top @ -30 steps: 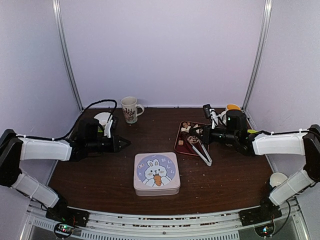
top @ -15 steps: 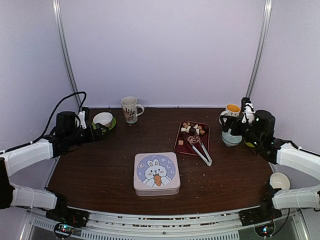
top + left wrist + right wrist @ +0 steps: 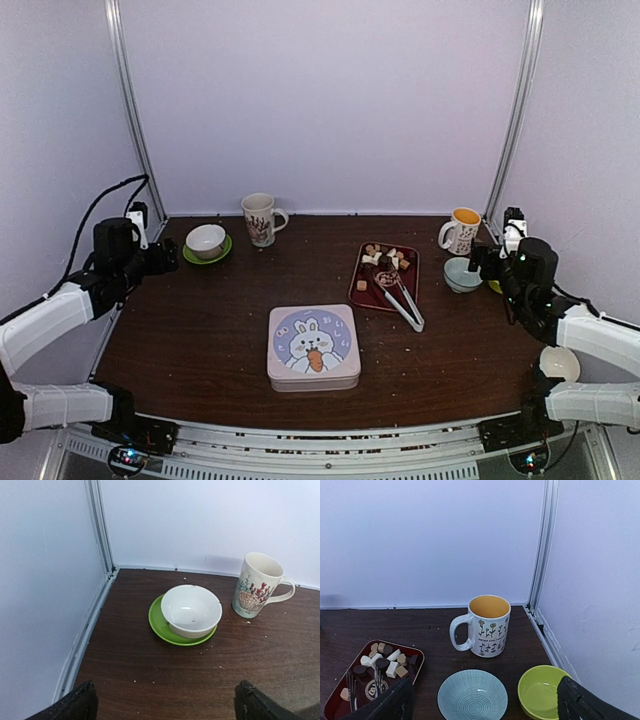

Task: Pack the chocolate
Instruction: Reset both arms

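The chocolate (image 3: 385, 260) is a heap of dark, tan and white pieces at the far end of a red tray (image 3: 362, 292), also seen at the lower left of the right wrist view as the chocolate (image 3: 383, 662). White tongs (image 3: 405, 303) lie across the tray. A shut tin with a rabbit lid (image 3: 313, 347) sits at centre front. My left gripper (image 3: 166, 257) hangs open at the far left, facing a white bowl, nothing between its fingers (image 3: 80, 703). My right gripper (image 3: 484, 262) is open at the far right, empty, over the bowls; its gripper (image 3: 485, 703) shows only finger tips.
A white bowl (image 3: 191, 611) on a green saucer and a shell-pattern mug (image 3: 258, 586) stand at the back left. A flower mug (image 3: 489, 626), a blue bowl (image 3: 472, 696) and a green bowl (image 3: 543, 693) stand at the back right. A white cup (image 3: 558, 362) sits by the right arm.
Both arms have drawn back from the middle of the table to the side walls. Both grippers went from shut to open. The tongs, tray and tin have not moved.
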`<state>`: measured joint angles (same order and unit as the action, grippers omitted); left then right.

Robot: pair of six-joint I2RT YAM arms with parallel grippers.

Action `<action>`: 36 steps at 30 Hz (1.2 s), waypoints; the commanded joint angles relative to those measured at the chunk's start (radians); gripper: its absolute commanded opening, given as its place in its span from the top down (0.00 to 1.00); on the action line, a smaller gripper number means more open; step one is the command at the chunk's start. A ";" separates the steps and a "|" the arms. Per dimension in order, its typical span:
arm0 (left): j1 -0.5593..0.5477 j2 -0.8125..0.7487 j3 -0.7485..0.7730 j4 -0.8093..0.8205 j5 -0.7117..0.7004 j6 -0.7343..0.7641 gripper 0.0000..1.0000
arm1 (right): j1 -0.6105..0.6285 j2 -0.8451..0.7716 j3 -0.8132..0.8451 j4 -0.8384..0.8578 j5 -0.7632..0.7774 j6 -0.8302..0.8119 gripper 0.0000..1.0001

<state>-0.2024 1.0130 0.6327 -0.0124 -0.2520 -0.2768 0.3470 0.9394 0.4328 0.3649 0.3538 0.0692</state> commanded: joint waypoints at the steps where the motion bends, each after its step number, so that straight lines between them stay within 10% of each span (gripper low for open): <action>1: 0.006 -0.019 -0.093 0.230 -0.113 0.175 0.02 | -0.023 -0.008 -0.062 0.166 0.007 -0.171 0.00; 17: 0.231 0.200 -0.298 0.748 0.052 0.232 0.02 | -0.282 0.418 -0.250 0.864 -0.202 -0.031 0.00; 23: 0.280 0.274 -0.271 0.829 0.138 0.253 0.02 | -0.283 0.417 -0.180 0.711 -0.225 -0.044 0.00; 26: 0.290 0.415 -0.341 1.142 0.181 0.253 0.02 | -0.283 0.417 -0.181 0.715 -0.226 -0.051 0.00; 36: 0.290 0.410 -0.305 1.027 0.258 0.289 0.02 | -0.281 0.419 -0.178 0.711 -0.244 -0.058 0.00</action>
<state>0.0792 1.4246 0.3153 0.9417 -0.0395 -0.0124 0.0677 1.3598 0.2405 1.0592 0.1265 0.0212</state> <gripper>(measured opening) 0.978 1.000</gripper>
